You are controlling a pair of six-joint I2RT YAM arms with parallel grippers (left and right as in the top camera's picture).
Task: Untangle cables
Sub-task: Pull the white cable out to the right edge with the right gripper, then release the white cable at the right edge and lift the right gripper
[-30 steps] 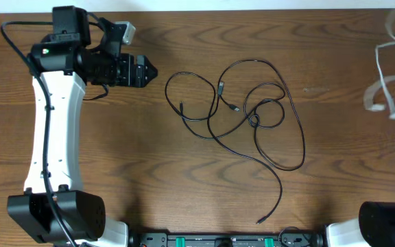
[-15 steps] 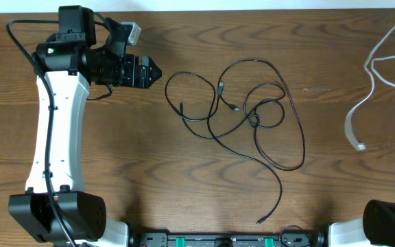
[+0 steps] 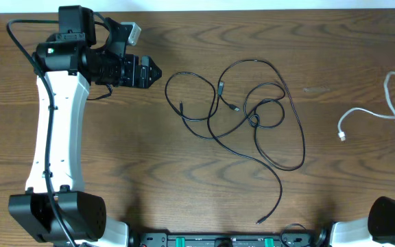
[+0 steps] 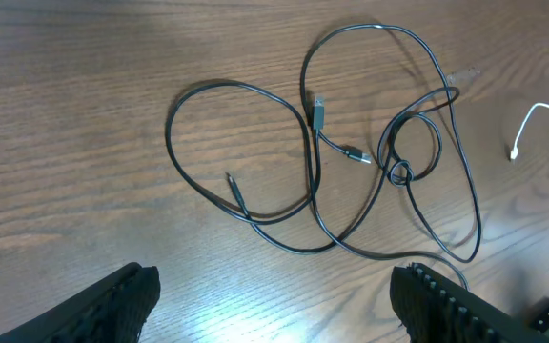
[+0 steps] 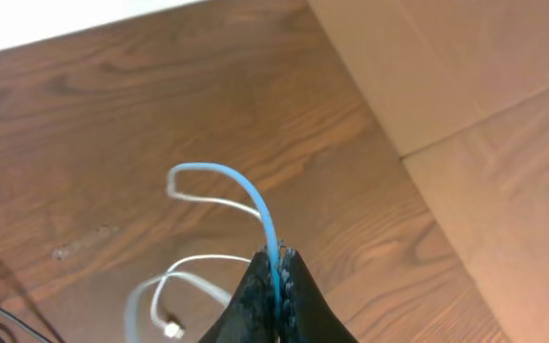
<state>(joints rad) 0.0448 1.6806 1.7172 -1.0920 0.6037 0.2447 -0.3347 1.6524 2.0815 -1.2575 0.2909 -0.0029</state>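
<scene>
Dark wood-grain table (image 3: 149, 165) below me, with a pale tan surface (image 5: 503, 143) past its edge. My left gripper (image 4: 274, 300) hangs with its fingers wide apart and holds nothing. The black cables (image 4: 400, 173) lie looped over one another ahead of it, untouched. My right gripper (image 5: 274, 276) is pinched tight on the white cable (image 5: 219, 168) — it arcs up from the fingertips, then trails down onto the table.

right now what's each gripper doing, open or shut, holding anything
Left gripper: open, holding nothing.
Right gripper: shut on the white cable.
</scene>
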